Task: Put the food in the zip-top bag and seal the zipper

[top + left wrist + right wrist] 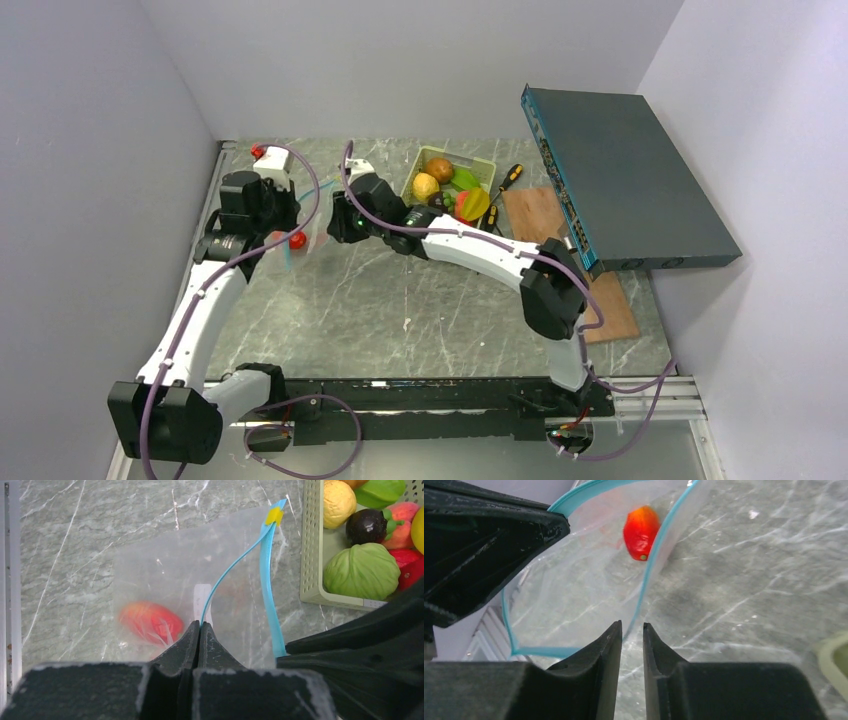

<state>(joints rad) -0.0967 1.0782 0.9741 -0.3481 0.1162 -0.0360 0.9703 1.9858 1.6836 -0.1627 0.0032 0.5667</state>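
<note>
Though crowded by basket (310, 540) at right, pinched zipper (266, 580) with left hand (199, 625); right hand (632, 626) slightly parted; red food (641, 527) inside clear bag (165, 575).

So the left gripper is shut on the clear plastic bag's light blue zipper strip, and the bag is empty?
Not empty: the left wrist view shows a red-orange toy fruit inside the clear plastic bag. The left gripper is shut on its light blue zipper strip.
</note>
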